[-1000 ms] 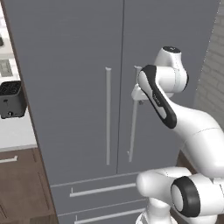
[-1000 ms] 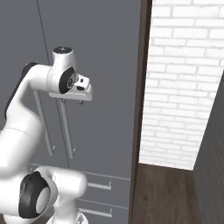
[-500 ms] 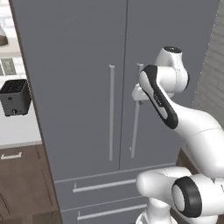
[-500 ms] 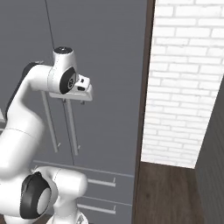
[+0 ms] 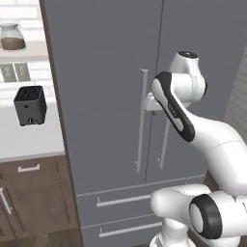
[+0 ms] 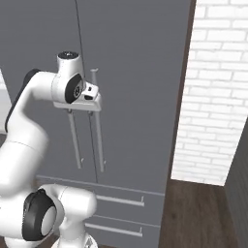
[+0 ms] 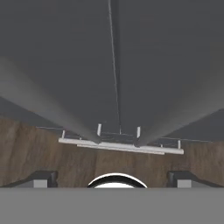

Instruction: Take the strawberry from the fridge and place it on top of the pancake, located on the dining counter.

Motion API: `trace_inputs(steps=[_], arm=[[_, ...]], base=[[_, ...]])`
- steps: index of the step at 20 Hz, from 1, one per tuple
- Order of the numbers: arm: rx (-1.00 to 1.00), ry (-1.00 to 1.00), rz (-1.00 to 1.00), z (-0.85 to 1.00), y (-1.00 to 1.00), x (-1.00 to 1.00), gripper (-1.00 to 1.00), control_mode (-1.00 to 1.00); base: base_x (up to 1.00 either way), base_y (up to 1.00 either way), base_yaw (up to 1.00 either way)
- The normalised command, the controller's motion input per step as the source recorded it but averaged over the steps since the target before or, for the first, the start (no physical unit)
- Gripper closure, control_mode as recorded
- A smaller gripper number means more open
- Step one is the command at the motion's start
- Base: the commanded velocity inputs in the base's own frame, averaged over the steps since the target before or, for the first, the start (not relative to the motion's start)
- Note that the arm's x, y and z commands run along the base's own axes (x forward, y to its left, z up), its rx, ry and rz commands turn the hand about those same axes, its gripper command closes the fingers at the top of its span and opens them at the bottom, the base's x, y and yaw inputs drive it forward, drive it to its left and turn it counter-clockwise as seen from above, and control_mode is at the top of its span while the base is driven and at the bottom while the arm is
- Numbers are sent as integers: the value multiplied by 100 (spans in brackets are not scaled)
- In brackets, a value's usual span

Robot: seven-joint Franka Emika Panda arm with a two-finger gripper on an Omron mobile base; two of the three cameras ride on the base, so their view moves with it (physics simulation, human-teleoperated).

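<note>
Fridge (image 5: 106,72) still shut; opening step.
Hand (image 6: 80,110) released, fingers spread beside the door handles (image 6: 99,127); next, grasp one; pull.

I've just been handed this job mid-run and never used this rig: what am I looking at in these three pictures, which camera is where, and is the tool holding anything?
The machine is a white jointed arm on a base that drives. Two pictures come from cameras on that base, behind the arm to its left and right. The third looks along the tool itself.

In front of it stands the fridge, tall and grey, both upper doors shut. The two long bar handles run down beside the middle seam, with two drawers below. The tool sits up close to those handles, with the jaws wide open and nothing in them.

In the left base view a black toaster sits on the wall counter beside the fridge, with a jar on a shelf above. The right base view shows a white brick wall.
</note>
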Motion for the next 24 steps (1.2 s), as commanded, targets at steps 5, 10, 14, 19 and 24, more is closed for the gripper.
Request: trace_inputs(steps=[5, 10, 14, 19, 24], arm=[[0, 0, 0, 0, 0, 0, -100, 100], [0, 0, 0, 0, 0, 0, -100, 100], [0, 0, -5, -20, -13, 5, -100, -100], [-2, -22, -5, -22, -20, 40, -100, -100], [-6, -31, -3, -11, 0, 48, -100, -100]], base=[[-67, -1, -2], [-34, 0, -1], [0, 0, -2], [0, 0, 0], [0, 0, 0]])
